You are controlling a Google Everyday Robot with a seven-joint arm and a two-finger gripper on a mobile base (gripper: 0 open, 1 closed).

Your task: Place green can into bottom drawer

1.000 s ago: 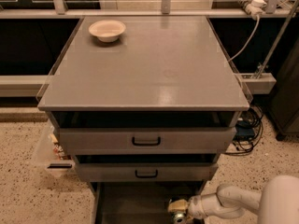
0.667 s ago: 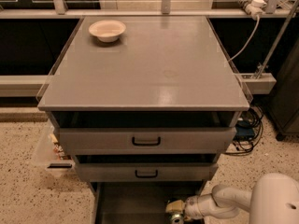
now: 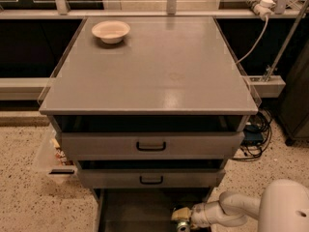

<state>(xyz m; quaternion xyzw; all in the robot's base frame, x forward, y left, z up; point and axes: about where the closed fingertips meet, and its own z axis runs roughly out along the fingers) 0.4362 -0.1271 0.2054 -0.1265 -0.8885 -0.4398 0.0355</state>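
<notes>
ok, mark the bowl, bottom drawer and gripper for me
cream bowl (image 3: pixel 111 31), camera view, centre of its inside.
bottom drawer (image 3: pixel 137 214), camera view, bare floor of the tray.
gripper (image 3: pixel 181 218), camera view, its tip, low over the drawer's right side.

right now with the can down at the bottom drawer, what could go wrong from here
1. The hand sits low over the bottom drawer, just below the middle drawer. Pulling straight up could knock that drawer's front.
2. The green can is at the hand, right of the drawer's middle and at the picture's lower edge. If let go tilted, it might tip and roll across the bare drawer floor.
</notes>
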